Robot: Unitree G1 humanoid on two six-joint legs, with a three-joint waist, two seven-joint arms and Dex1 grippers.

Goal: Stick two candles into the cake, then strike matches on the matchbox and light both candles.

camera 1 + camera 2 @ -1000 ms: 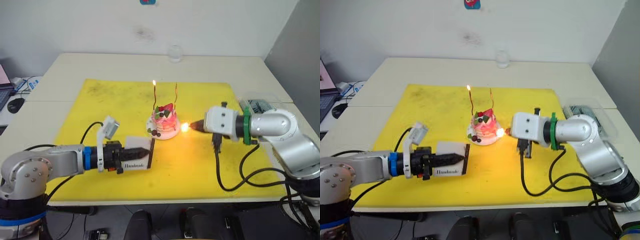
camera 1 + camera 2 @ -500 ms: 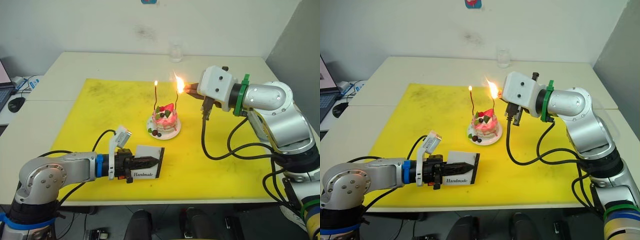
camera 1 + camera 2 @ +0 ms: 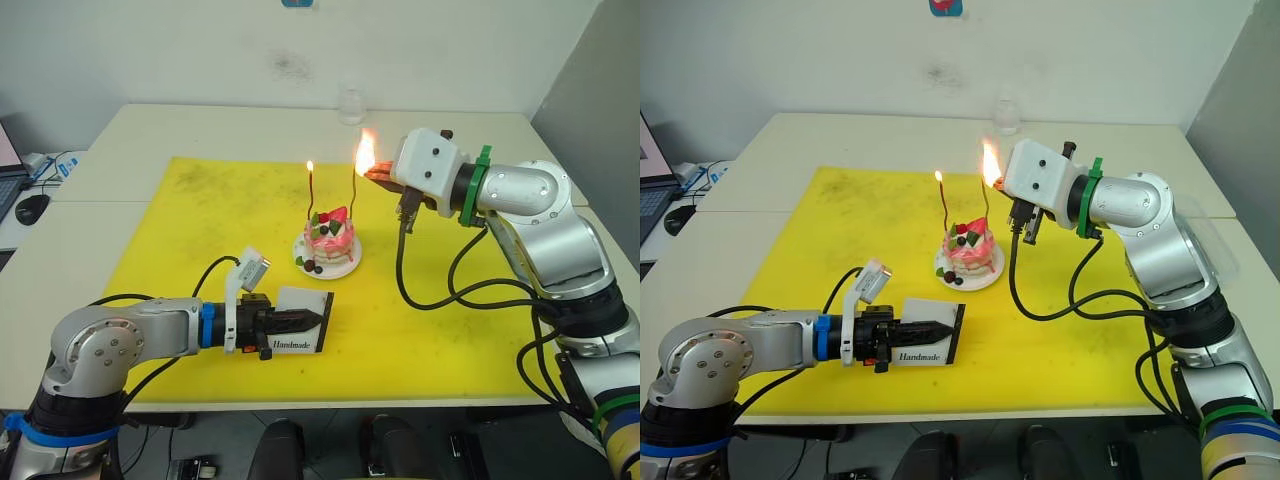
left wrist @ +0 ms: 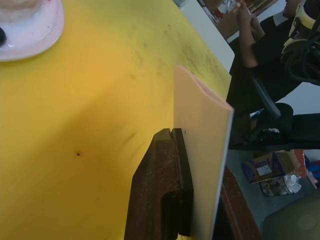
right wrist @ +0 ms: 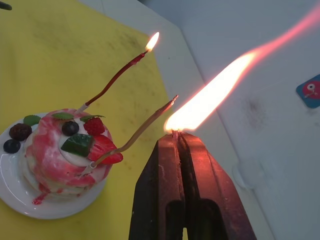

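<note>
Left end effector (image 4: 187, 165) clamped on the upright matchbox (image 4: 202, 150) (white plate (image 4: 42, 32) in front of the cake)

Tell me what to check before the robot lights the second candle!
1. First candle burning: ok, flame at its tip.
2. Second candle standing in the cake: ok, tip unlit.
3. Match burning in the right claw: ok, big flame.
4. Flame touching the second candle's tip: cannot tell, very close beside it.
5. Flame away from the claw's fingers: not ok, it burns right at their tips.
6. Matchbox held by the left claw, away from the flame: ok.
</note>
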